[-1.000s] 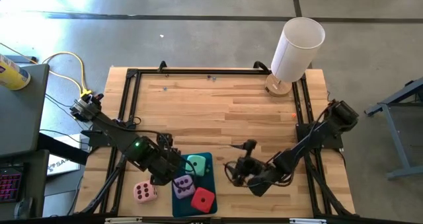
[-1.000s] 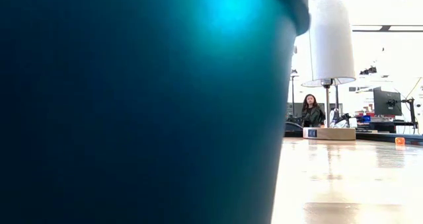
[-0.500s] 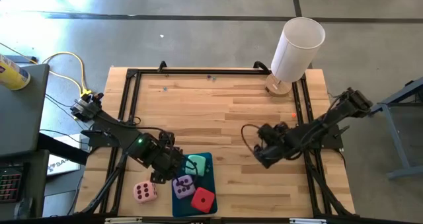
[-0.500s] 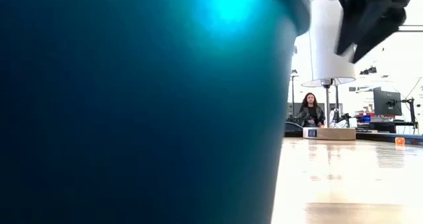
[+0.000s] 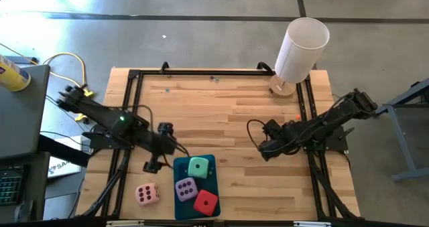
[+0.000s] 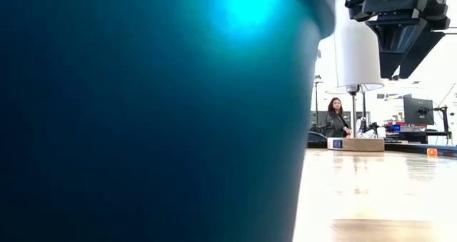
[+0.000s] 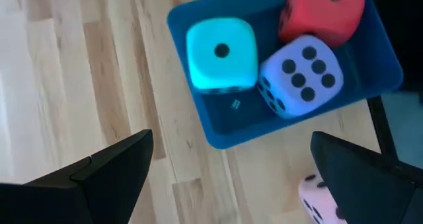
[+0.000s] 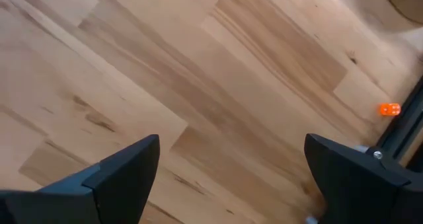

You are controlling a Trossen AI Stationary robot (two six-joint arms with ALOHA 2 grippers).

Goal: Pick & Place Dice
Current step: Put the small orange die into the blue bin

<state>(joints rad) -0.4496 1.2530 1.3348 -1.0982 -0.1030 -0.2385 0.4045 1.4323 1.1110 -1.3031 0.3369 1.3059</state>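
Mint green die [image 5: 198, 166]: in the teal tray [image 5: 212, 182], at the tray's far end; one pip up in the left wrist view.
Lilac die [image 5: 186, 187]: in the same tray, touching the green die; six pips up.
Red die [image 5: 206, 201]: in the tray at its near end, just beside the lilac die; one pip shows on top.
Pale pink die [image 5: 147, 194]: on the bare tabletop [image 5: 221, 113], outside the tray, near its left side and apart from it.
Tray: flat, rectangular, teal, near the front edge of the tabletop; it fills most of the low view.
Left gripper [image 5: 163, 146]: above the tabletop just beyond the tray's far left corner; fingers [image 7: 99, 178] spread apart, holding nothing.
Right gripper [image 5: 267, 144]: over bare wood right of centre, well apart from the tray; fingers [image 8: 112, 174] apart, holding nothing.
Lamp [image 5: 300, 47]: white cylindrical shade on a round wooden base, far right corner of the tabletop.
Small orange object [image 8: 389, 110]: on the tabletop near the right frame rail.
Person [image 6: 335, 119]: in the room beyond the tabletop, far off.
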